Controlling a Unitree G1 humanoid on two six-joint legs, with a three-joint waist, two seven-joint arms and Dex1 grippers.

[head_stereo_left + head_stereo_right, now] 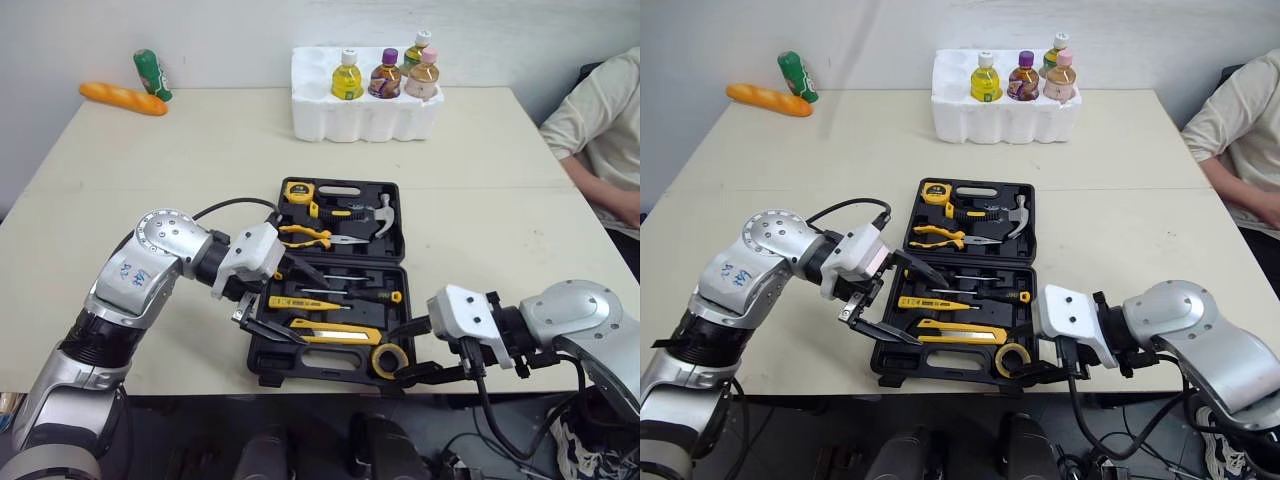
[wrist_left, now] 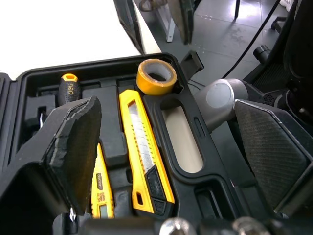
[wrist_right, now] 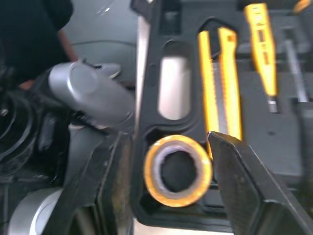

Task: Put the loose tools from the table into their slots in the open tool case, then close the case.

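The black tool case lies open near the table's front edge. Its far half holds a tape measure, hammer and pliers. Its near half holds screwdrivers, a yellow utility knife and a yellow tape roll. My left gripper hangs open over the near half's left side, above the knife. My right gripper is half open and closing at the case's front right corner. One finger stands on each side of the tape roll, which sits in its round slot.
A white foam tray with several drink bottles stands at the back centre. A bread loaf and a green bottle lie at the back left. A person's sleeve is at the right edge.
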